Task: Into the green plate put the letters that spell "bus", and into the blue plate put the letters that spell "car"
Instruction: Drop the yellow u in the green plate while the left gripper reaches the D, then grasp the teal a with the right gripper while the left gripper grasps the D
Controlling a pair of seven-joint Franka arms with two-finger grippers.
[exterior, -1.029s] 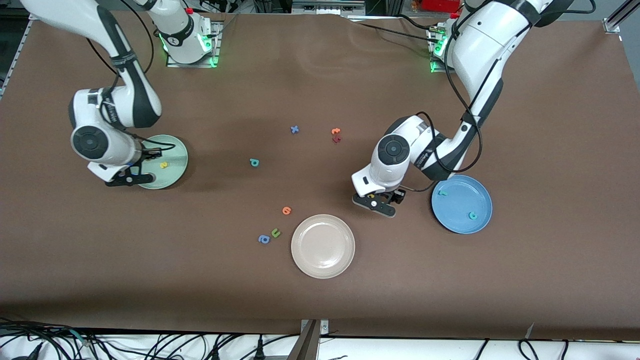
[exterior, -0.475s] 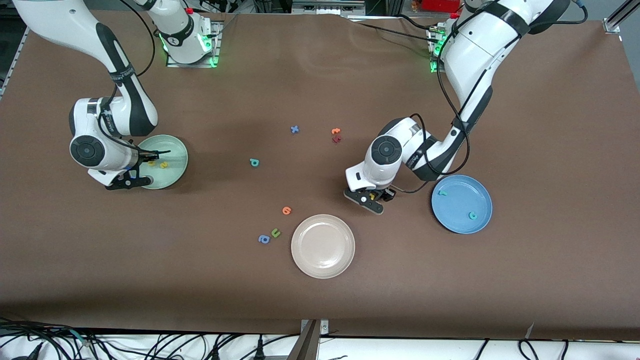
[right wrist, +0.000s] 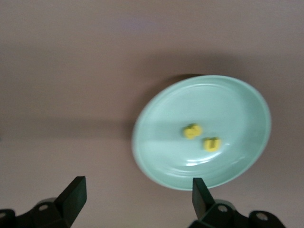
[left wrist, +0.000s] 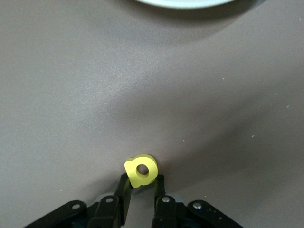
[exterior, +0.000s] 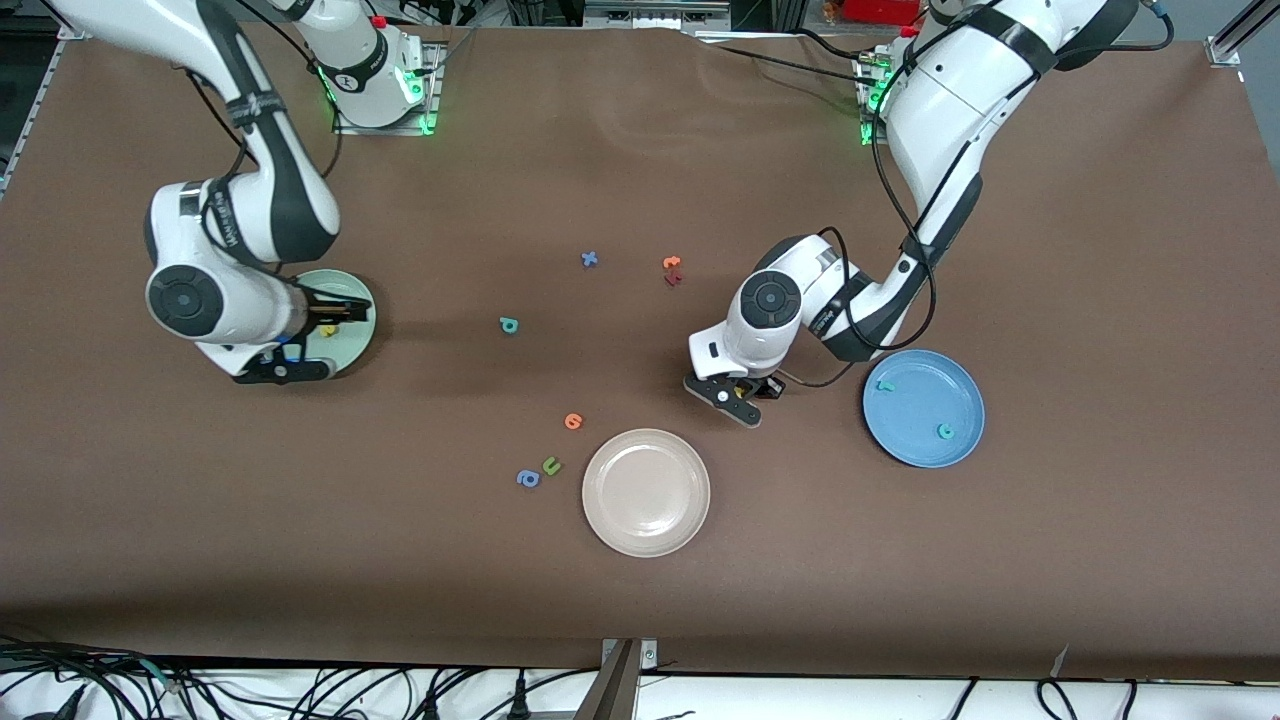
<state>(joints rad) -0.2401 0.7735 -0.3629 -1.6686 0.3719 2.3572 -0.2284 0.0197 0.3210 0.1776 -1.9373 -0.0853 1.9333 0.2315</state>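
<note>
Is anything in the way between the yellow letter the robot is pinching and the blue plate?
Nothing visible is. The left gripper pinches the yellow a low over bare table beside the blue plate. The stretch between them shows only brown table.

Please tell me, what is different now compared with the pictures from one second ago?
The right end effector let a second yellow letter go into the green plate beside the first, then rose with fingers open. The left end effector shifted away from the blue plate and closed on the yellow a. The plates and the other loose letters did not move.
</note>
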